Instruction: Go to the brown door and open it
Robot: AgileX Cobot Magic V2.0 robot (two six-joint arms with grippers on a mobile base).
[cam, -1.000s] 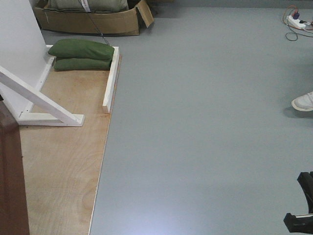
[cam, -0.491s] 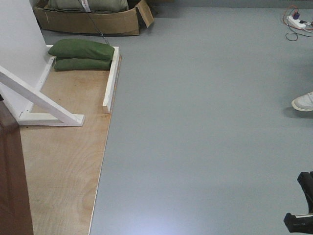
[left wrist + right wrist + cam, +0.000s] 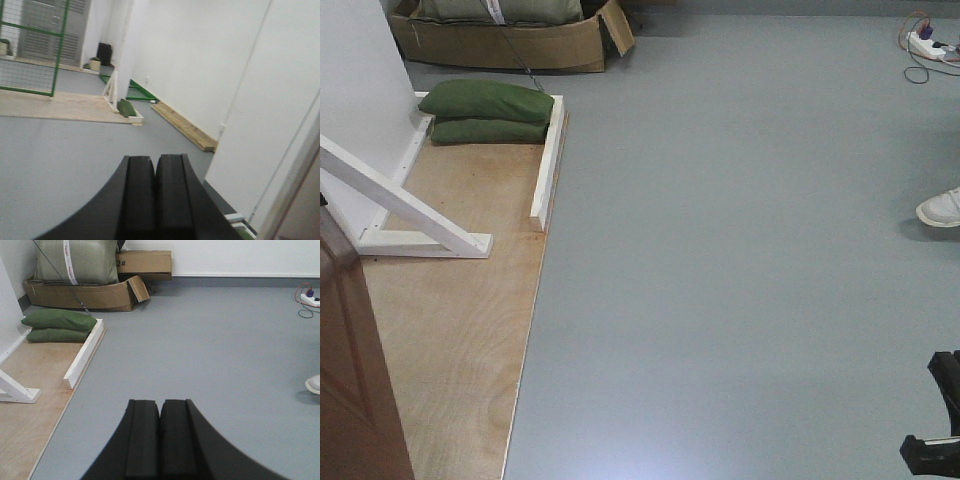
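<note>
Here, the left gripper (image 3: 155,162) and right gripper (image 3: 160,405) are both clenched on nothing, the brown door (image 3: 350,380) stands at the front view's lower-left edge over the plywood (image 3: 450,330), probably heavy and stiff, best taken by its handle, which is out of view, and green sandbags (image 3: 485,105) lie beyond.

Grey floor (image 3: 740,250), plywood base (image 3: 450,330), white wall (image 3: 200,60), cardboard box (image 3: 85,294).

brown door (image 3: 355,380) swung wider into view, panel moulding showing
</note>
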